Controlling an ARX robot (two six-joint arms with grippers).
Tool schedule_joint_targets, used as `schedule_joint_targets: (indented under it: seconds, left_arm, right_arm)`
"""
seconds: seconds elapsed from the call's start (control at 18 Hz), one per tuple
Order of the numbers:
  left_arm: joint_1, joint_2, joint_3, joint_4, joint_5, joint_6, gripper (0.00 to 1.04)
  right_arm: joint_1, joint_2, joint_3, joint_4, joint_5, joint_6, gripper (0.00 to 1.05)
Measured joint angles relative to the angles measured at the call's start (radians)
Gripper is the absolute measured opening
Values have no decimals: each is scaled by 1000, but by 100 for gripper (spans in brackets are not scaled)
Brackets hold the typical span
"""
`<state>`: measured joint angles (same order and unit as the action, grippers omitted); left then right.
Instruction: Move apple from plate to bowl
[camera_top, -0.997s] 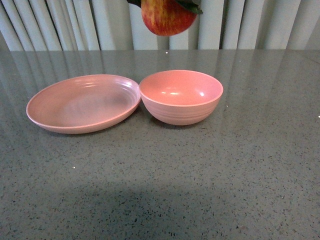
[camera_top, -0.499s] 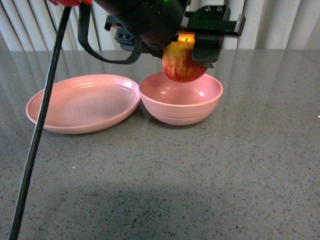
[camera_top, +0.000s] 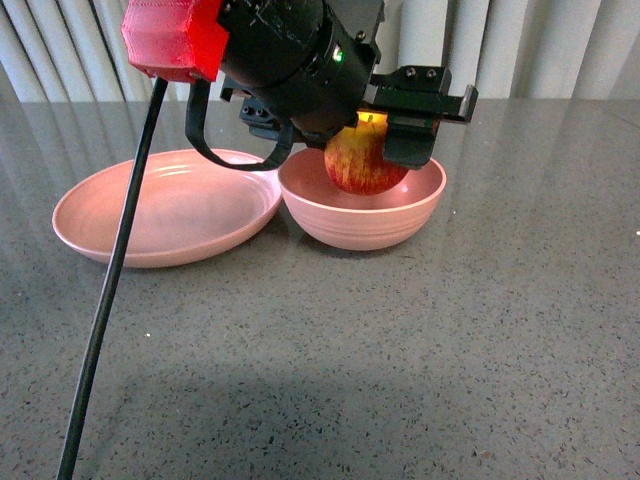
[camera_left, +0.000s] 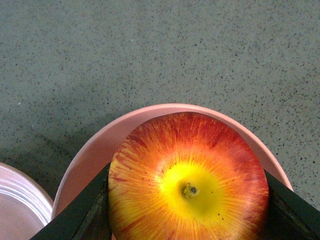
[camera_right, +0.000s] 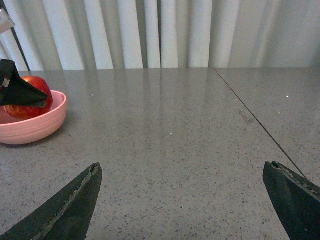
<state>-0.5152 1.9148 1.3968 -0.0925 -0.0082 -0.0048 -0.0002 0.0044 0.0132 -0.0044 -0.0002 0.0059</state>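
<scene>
Apple (camera_top: 362, 168) is already down inside the bowl (camera_top: 360, 228) rim, pinched by the left gripper (camera_top: 368, 140), probably so it gets set down gently rather than dropped. Plate (camera_top: 110, 225) sits just beside. Right gripper (camera_right: 182, 200) hangs spread wide, well apart, idle.

I see the left arm (camera_top: 290, 50) as a bulky black housing, one green LED (camera_top: 338, 57) lit, red printed cap (camera_top: 170, 35) on its end. Black cable (camera_top: 200, 140) loops under it; a thin black rod or cord (camera_top: 110, 290) hangs from the red cap. Left gripper (camera_top: 365, 147): black block, two screws (camera_top: 431, 72) on top. Right gripper (camera_right: 182, 170): black fingers (camera_right: 70, 210), edges scuffed grey.
</scene>
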Motion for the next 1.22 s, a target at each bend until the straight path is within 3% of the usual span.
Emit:
schedule_joint_targets:
  seconds: [0.55, 0.72, 0.78, 1.22]
  left_arm:
    - [10, 31, 0, -31, 0, 4, 68]
    - [10, 31, 1, -31, -3, 3, 97]
    - [10, 31, 4, -31, -3, 4, 100]
    - [10, -22, 12, -23, 2, 0, 98]
  right_arm:
    - [0, 0, 0, 0, 0, 0, 98]
    - [0, 0, 0, 0, 0, 0, 98]
    - [0, 0, 0, 0, 0, 0, 98]
    - [0, 0, 0, 0, 0, 0, 98]
